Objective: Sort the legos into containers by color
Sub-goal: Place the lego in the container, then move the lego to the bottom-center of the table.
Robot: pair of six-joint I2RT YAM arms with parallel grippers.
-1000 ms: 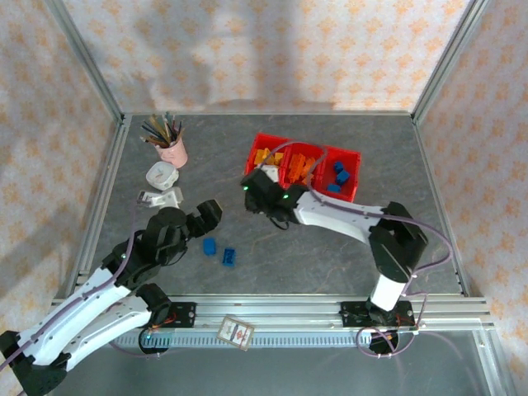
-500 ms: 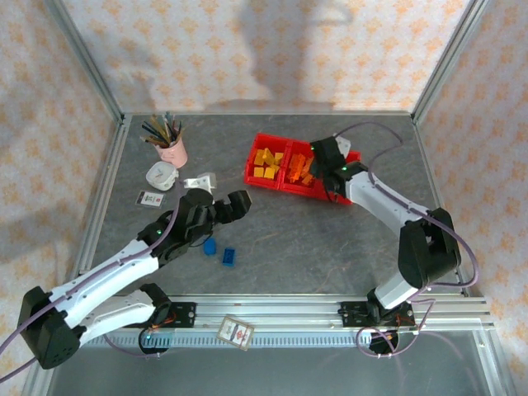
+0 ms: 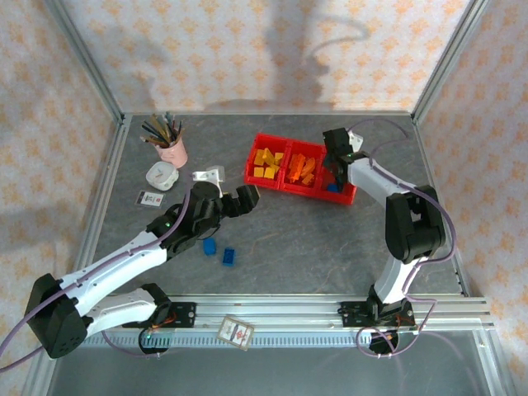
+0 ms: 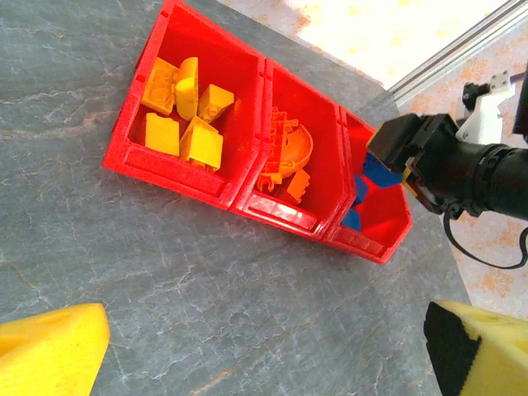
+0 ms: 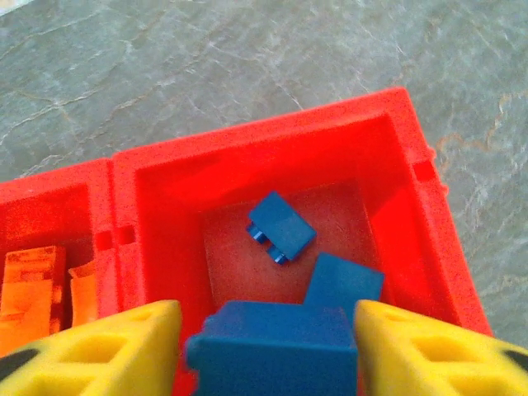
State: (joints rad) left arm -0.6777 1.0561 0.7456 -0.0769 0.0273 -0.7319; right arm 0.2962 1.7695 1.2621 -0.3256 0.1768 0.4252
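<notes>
Our right gripper [image 5: 266,334] is letting go of a blue brick [image 5: 272,367] just above the red tray [image 5: 396,124]'s blue end compartment, while our left gripper [image 4: 264,351] hangs wide open, empty, near two loose blue bricks [image 3: 209,246] on the table [image 3: 330,247].

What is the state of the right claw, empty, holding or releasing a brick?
Releasing: the right claw is opening around a blue brick, no longer gripped between its yellow fingers above the red tray, over other blue bricks.

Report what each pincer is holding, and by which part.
The right pincer is releasing a blue brick, above the blue compartment. The left pincer is open, holding nothing.
</notes>
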